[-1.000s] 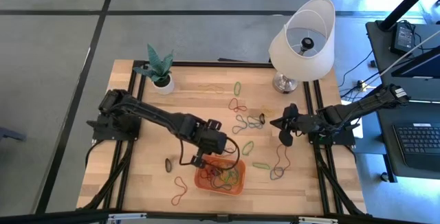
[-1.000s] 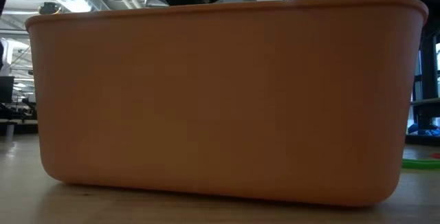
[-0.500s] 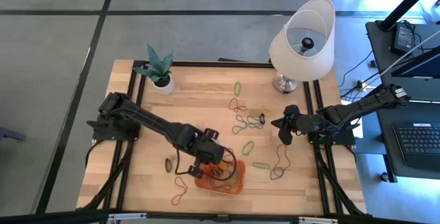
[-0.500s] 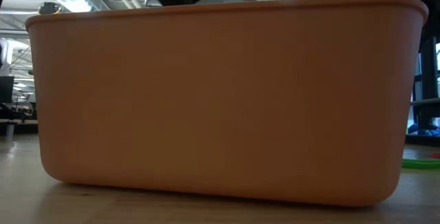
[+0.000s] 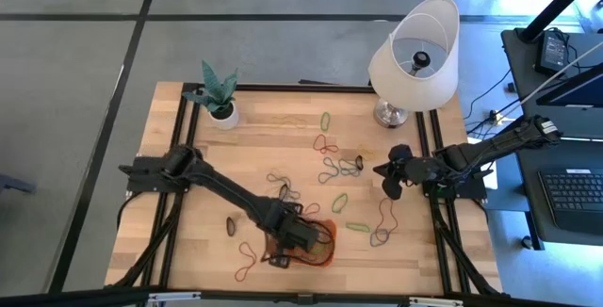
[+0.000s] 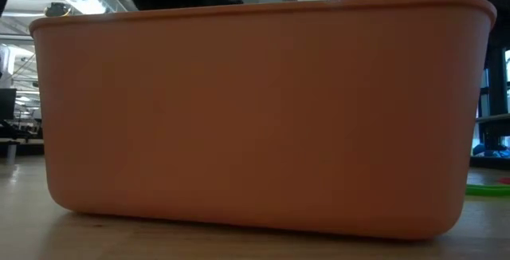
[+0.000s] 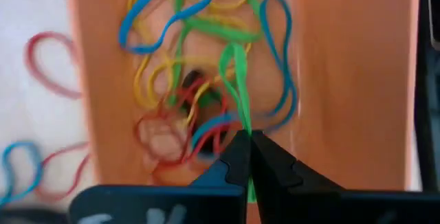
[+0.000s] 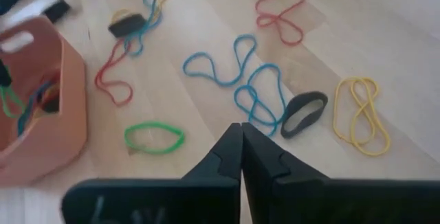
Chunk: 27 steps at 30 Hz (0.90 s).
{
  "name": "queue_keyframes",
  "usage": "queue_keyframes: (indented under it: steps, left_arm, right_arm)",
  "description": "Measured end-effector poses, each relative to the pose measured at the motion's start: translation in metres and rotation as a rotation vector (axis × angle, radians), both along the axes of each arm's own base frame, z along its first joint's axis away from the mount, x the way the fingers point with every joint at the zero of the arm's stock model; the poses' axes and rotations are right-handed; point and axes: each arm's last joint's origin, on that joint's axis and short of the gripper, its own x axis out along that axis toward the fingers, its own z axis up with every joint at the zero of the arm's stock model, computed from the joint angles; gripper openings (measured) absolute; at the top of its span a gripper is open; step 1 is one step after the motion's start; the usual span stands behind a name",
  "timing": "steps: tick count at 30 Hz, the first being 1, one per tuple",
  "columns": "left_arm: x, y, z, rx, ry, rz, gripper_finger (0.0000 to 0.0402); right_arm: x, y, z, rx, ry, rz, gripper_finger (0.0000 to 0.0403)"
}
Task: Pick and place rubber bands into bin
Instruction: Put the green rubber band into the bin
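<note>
The orange bin [image 5: 318,243] sits near the front edge of the bench [image 5: 203,241], with a tangle of rubber bands [image 7: 180,86] inside. Above it, the left end effector [image 7: 249,140] is pinched tight on a green band [image 7: 236,80] that trails into the pile. More bands [image 8: 244,90] lie scattered on the wood. The right end effector [image 8: 240,133] hovers over them, fingers together, holding nothing.

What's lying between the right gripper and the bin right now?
In the right wrist view, a green rubber band lies on bare wood between the shut right gripper and the bin; nothing else sits there.
</note>
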Motion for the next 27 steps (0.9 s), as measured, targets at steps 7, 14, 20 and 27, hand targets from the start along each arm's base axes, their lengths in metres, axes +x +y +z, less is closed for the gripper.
queue_keyframes:
  steps: [7,14,20,27]
  left_arm:
    - [0.018,-0.01,-0.018,-0.029,0.072,0.094,0.0003]
    - [0.012,-0.024,-0.019,-0.108,0.14,0.24,0.0003]
    - [0.004,-0.039,-0.019,-0.18,0.198,0.315,0.0003]
    - [0.005,-0.05,-0.017,-0.242,0.176,0.405,0.0003]
  right_arm:
    - [-0.004,0.0,-0.005,0.002,0.076,0.057,0.0007]
    - [-0.005,0.0,-0.005,-0.055,0.096,0.106,0.0007]
    - [-0.005,0.0,-0.005,-0.094,0.104,0.14,0.0007]
    - [-0.005,0.0,-0.005,-0.134,0.112,0.174,0.0007]
